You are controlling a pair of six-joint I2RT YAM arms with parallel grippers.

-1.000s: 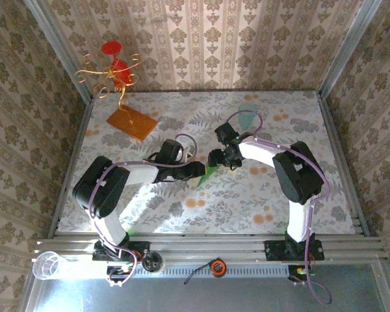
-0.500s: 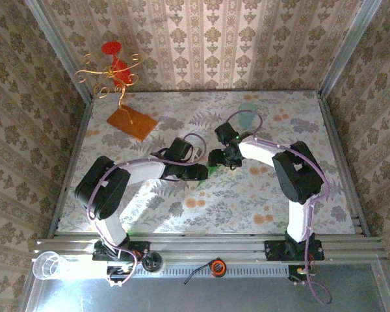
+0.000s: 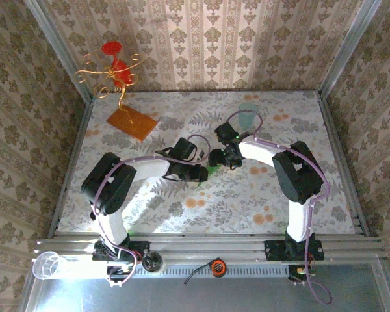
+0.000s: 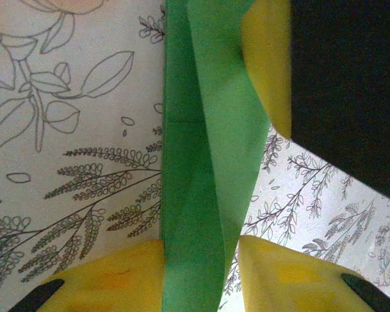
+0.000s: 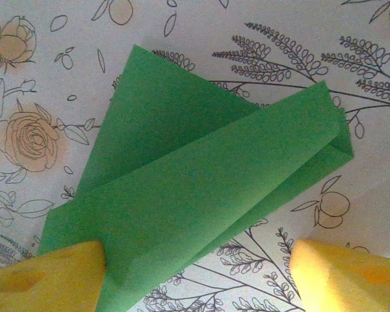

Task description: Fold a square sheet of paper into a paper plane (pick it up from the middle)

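Paper plane (image 5: 201,188): green paper folded long and thin, with a crease down the middle. It lies on the flowery table cloth (image 3: 247,195), about mid-table, and both grippers meet at it.
Clear cup (image 3: 47,265): much nearer than the plane and far to its left, on the metal rail in front of the table.
Small round orange-and-black thing (image 3: 216,266): nearer than the plane, almost straight in front of it, on the same rail.
Left gripper (image 4: 201,260): right at the plane, on its left side. Its yellow fingers (image 4: 110,279) stand one on each side of the folded paper. One touches the paper and the other is just beside it. I cannot tell if it is pinching the paper or not.
Right gripper (image 5: 195,260): right at the plane, just past the left one. Its jaws are spread wide and squeeze nothing. One yellow finger touches the plane's edge; the other is apart from it, over bare cloth.
Orange board (image 3: 131,122): farther than the plane and to its left, flat on the cloth.
Pale blue-green cup shape (image 3: 248,110): farther than the plane, a little to its right. It is too faint to say more.
Gold wire stand (image 3: 114,71): farther than the plane and to its left, rising from the board, with curly arms and red bits on top.
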